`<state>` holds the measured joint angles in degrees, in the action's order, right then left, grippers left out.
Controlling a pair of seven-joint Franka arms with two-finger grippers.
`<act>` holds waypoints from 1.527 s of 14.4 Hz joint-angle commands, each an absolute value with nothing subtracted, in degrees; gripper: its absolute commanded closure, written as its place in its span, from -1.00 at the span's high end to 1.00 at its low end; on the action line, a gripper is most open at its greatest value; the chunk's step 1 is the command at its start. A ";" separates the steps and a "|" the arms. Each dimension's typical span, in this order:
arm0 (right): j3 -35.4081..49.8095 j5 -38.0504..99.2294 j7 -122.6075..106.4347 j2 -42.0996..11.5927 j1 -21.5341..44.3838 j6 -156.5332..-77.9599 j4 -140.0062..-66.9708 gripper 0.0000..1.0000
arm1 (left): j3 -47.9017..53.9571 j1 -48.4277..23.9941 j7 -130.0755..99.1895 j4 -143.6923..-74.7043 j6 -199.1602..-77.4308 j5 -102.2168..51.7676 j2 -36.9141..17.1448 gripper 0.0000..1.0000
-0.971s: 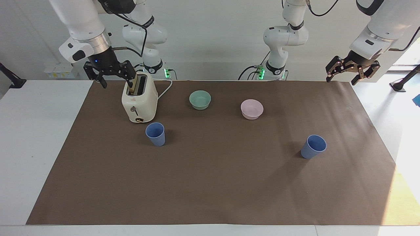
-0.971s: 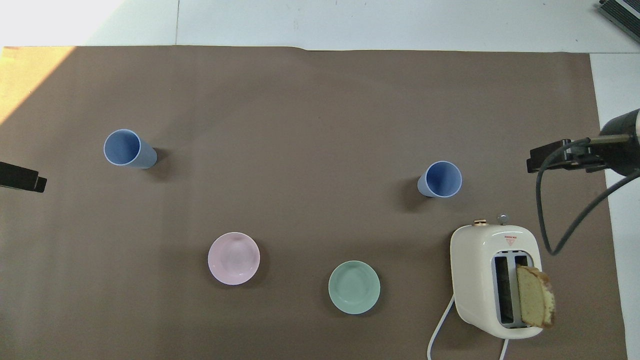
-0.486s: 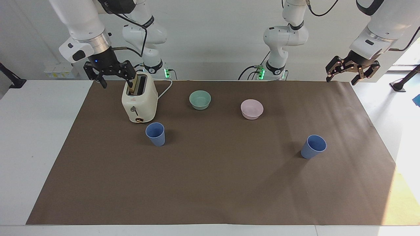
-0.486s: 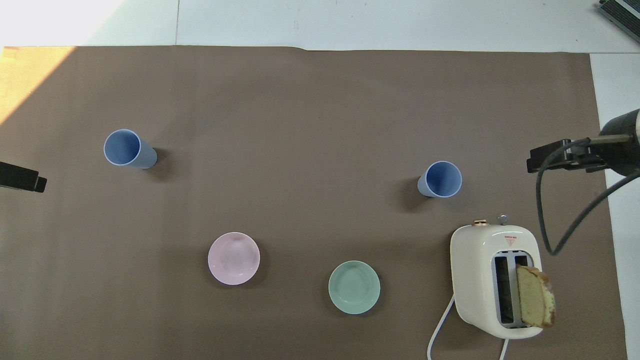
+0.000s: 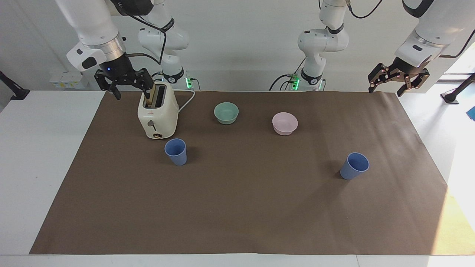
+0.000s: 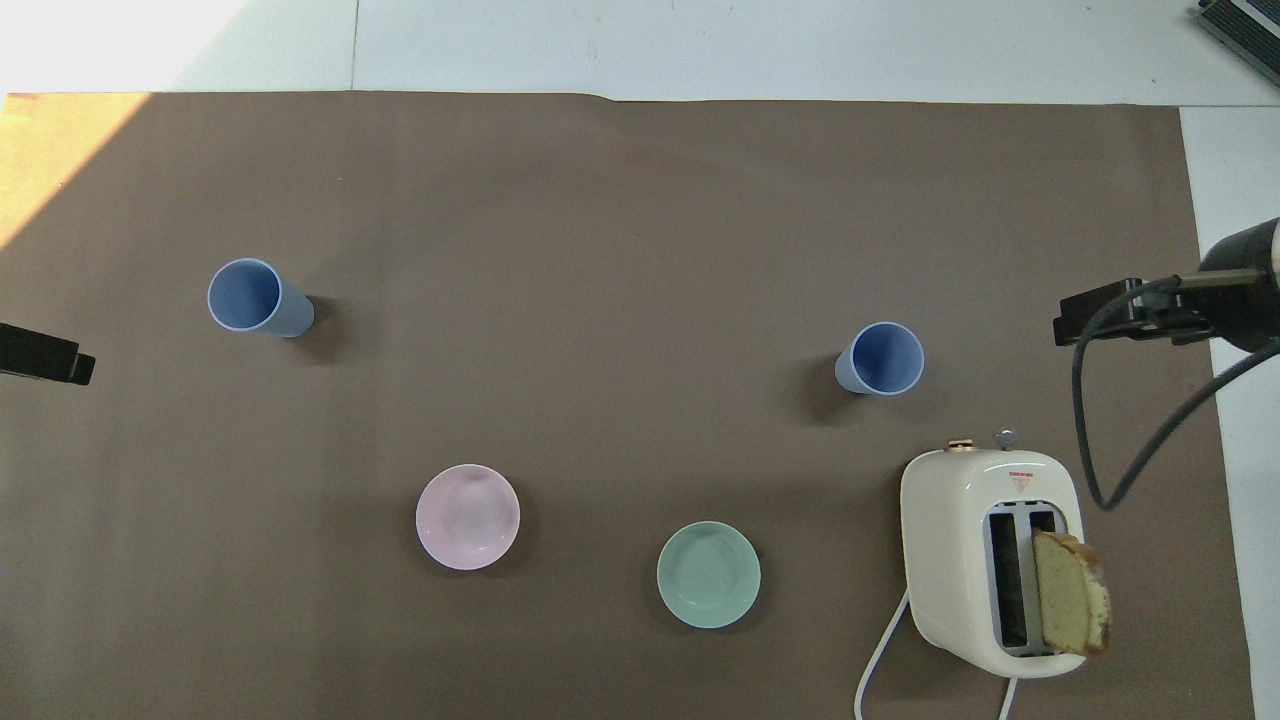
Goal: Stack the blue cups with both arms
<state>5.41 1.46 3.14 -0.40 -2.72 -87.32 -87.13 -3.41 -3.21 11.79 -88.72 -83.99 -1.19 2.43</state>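
Observation:
Two blue cups stand upright and apart on the brown mat. One cup (image 5: 176,151) (image 6: 880,358) is just beside the toaster, farther from the robots than it. The other cup (image 5: 354,165) (image 6: 258,298) is toward the left arm's end. My right gripper (image 5: 131,92) hangs open and empty in the air over the mat's edge by the toaster; part of it shows in the overhead view (image 6: 1100,312). My left gripper (image 5: 386,88) hangs open and empty over the mat's corner at the left arm's end, and its tip shows in the overhead view (image 6: 45,356).
A cream toaster (image 5: 157,115) (image 6: 960,540) with a bread slice (image 6: 1070,605) in one slot stands toward the right arm's end, its cord trailing toward the robots. A teal bowl (image 5: 226,112) (image 6: 708,574) and a pink bowl (image 5: 284,123) (image 6: 467,516) sit nearer to the robots than the cups.
Both grippers have stayed where they were. The cups, bowls and toaster have not moved.

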 commanded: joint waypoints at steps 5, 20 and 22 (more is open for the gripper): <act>5.80 1.93 1.93 1.05 -3.60 -88.42 -88.95 1.00 | -3.08 -2.90 11.95 -88.15 -83.41 -0.18 2.81 1.00; 5.80 2.02 1.93 1.05 -3.60 -88.42 -88.95 1.00 | -3.08 -2.90 11.78 -89.12 -83.58 -0.26 3.25 1.00; 5.80 2.02 1.93 1.05 -3.60 -88.50 -88.95 1.00 | -3.08 -2.90 11.69 -89.12 -83.58 -0.26 3.25 1.00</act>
<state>5.41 1.46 3.14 -0.40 -2.72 -87.32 -87.13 -3.41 -3.21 11.79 -88.73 -83.98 -1.19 2.43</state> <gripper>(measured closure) 0.000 0.000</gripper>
